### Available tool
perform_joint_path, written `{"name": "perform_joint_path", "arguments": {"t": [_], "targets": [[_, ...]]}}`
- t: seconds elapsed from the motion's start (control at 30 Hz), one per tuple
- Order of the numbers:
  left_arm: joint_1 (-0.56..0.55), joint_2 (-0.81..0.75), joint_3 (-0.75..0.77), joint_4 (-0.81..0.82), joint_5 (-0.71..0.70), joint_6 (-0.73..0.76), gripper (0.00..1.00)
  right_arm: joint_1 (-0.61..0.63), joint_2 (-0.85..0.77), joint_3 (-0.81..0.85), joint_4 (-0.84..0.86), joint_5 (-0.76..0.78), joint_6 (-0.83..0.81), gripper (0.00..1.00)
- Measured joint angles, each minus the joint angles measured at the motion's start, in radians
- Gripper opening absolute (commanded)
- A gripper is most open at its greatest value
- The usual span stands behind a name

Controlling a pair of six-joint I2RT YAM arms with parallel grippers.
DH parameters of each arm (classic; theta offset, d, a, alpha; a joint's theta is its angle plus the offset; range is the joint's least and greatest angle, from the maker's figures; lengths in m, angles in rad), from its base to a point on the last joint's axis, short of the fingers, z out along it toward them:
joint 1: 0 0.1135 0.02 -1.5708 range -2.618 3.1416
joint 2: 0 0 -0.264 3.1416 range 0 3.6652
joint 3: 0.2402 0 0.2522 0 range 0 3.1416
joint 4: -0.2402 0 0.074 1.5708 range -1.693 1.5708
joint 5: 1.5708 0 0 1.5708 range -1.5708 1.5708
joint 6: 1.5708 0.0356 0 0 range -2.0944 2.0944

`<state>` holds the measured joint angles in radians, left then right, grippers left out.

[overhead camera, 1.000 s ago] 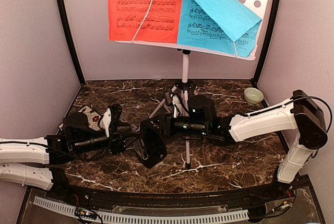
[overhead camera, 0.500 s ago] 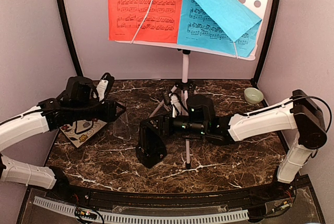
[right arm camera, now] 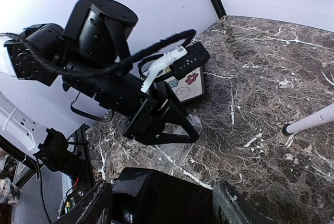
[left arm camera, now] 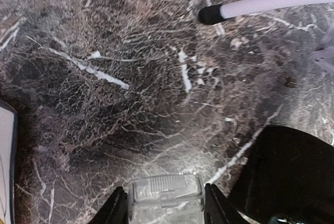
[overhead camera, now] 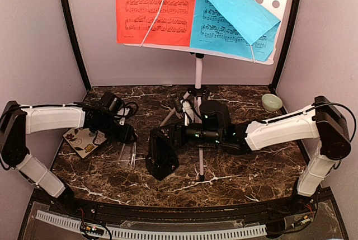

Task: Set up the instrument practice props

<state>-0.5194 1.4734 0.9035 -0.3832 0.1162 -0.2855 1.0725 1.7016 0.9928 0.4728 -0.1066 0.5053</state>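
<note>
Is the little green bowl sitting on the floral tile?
No, the green bowl sits in the far right corner, while the floral tile lies apart from it on the left.

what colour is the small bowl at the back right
The bowl is pale green; it shows best in the top external view.

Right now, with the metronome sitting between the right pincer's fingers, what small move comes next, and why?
Probably open the right pincer a little wider, then draw it straight back to the right. The metronome appears to rest on the table between its fingers. The left pincer holds a clear plastic object off to the left, so it plays no part here.
</note>
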Motion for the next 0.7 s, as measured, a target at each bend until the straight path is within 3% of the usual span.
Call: {"name": "perform_joint_path", "arguments": {"t": [0.27, 0.43, 0.7], "targets": [[0.014, 0.165, 0.051, 0.046, -0.003, 0.013, 0.19, 0.0, 0.0, 0.024, -0.031, -0.001, -0.011, 0.7], [0.02, 0.222, 0.063, 0.072, 0.002, 0.014, 0.45, 0.0, -0.002, 0.03, -0.047, -0.001, -0.018, 0.75], [0.027, 0.169, 0.046, 0.117, 0.027, 0.013, 0.7, 0.002, -0.013, 0.052, -0.111, -0.005, -0.039, 0.8]]}}
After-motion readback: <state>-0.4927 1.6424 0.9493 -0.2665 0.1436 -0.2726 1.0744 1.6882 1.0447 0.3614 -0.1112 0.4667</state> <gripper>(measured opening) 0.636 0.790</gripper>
